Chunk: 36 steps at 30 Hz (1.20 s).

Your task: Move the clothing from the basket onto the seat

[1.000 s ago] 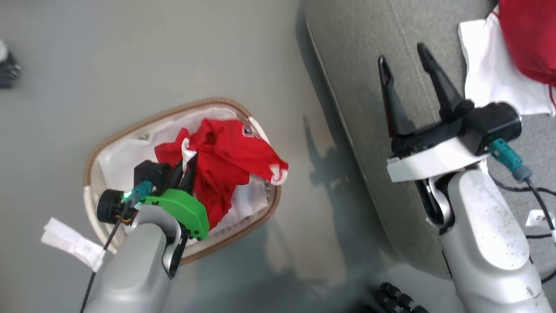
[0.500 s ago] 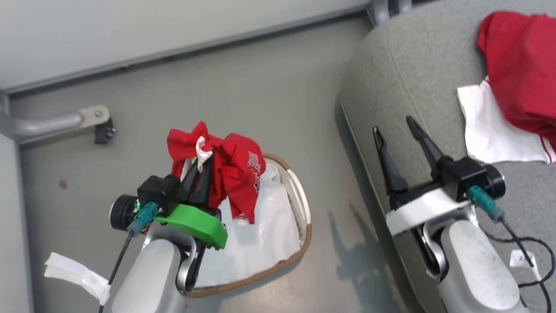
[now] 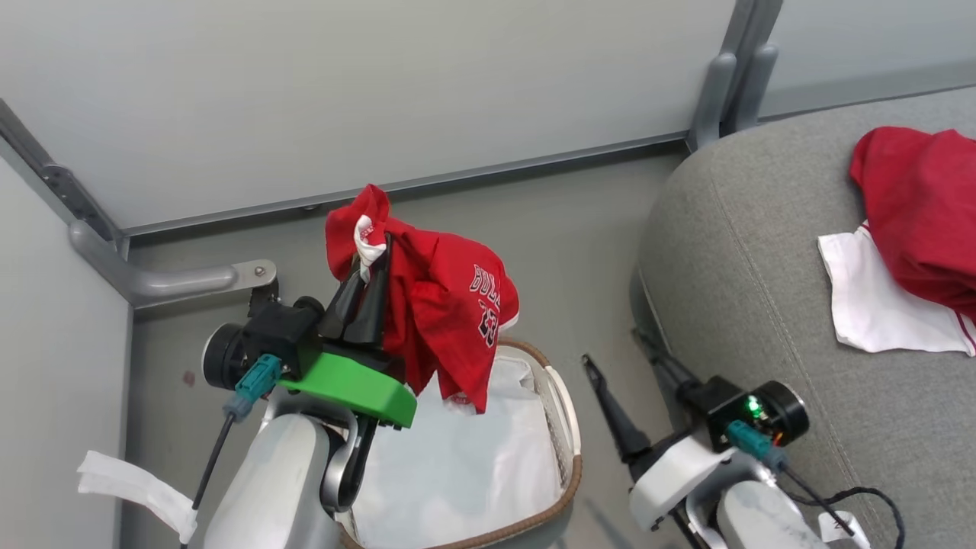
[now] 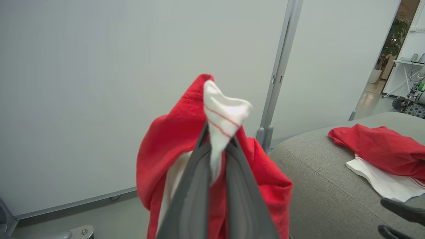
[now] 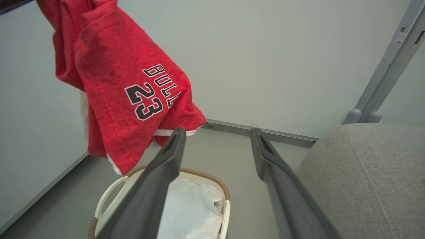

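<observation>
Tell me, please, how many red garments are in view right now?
2. One jersey hangs from the left gripper above the basket; the other garment lies on the sofa. Folds of the basket's liner could hide more.

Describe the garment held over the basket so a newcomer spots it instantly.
Left of the grey sofa, above the cream basket, the left claw pinches a hanging red jersey. Unlike the red garment lying on the sofa, it bears lettering and 23.
</observation>
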{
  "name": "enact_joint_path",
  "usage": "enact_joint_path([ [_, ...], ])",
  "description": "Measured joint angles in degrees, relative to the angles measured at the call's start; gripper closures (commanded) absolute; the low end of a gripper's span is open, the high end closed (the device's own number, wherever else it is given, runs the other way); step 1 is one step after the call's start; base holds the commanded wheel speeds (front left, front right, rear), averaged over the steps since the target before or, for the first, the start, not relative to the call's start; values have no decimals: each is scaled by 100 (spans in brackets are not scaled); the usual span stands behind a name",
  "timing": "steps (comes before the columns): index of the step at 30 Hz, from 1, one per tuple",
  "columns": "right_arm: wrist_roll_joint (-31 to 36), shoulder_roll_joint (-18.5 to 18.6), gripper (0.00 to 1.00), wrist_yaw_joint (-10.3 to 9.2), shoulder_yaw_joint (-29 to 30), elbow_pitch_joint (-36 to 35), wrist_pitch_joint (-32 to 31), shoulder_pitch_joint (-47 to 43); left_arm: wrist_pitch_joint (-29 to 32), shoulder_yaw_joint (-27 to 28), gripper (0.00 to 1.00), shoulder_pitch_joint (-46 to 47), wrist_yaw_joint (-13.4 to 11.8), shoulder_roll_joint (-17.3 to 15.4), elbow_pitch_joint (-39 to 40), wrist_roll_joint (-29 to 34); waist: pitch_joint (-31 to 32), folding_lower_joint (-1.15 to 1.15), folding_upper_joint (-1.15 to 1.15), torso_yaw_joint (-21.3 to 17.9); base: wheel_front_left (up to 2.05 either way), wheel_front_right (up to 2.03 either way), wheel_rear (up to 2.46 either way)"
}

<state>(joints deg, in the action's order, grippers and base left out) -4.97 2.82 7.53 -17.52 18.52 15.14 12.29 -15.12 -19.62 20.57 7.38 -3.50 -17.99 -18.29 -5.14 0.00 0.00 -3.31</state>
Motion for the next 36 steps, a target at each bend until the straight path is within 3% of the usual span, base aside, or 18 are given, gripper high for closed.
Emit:
enact_joint_path([
  [6, -83, 40, 0, 0, -995, 80, 0, 158, 0, -130, 100, -38, 0, 27, 19, -34, 145, 0, 0, 237, 0, 0, 0],
  [12, -256, 38, 0, 0, -1752, 401, 0, 1004, 0, -333, 100, -48, 0, 45, 5, -99, 163, 0, 0, 488, 0, 0, 0],
  [23, -633, 5, 0, 0, -2305, 1626, 0, 2114, 0, -1106, 100, 124, 0, 57, 60, -431, 101, 0, 0, 1010, 0, 0, 0],
  [24, -725, 7, 33, 0, -2381, 1714, 0, 2169, 0, -1202, 100, 136, 0, 62, 85, -494, 93, 0, 0, 1064, 0, 0, 0],
  [25, -821, 3, 100, 0, -2452, 1795, 0, 2220, 0, -1266, 100, 147, 0, 64, 90, -533, 83, 0, 0, 1115, 0, 0, 0],
  [29, -1131, 0, 100, 0, -2368, 1768, 0, 2341, 0, -1328, 100, 194, -9, 62, 87, -578, 35, 0, 0, 1257, 0, 0, 0],
  [30, -1139, 1, 100, 0, -2317, 1724, 0, 2343, 0, -1306, 79, 195, -25, 62, 83, -571, 20, 0, 0, 1267, 0, 0, 0],
  [31, -1121, -1, 100, 0, -2267, 1679, 0, 2338, -2, -1273, 0, 196, -42, 63, 48, -563, 2, 0, 0, 1266, 0, 0, 0],
  [36, -1107, 5, 100, 0, -1660, 1261, -1, 1993, -4, -1044, 0, 151, -77, 62, -210, -520, -4, 0, 0, 1118, 0, 0, 0],
])
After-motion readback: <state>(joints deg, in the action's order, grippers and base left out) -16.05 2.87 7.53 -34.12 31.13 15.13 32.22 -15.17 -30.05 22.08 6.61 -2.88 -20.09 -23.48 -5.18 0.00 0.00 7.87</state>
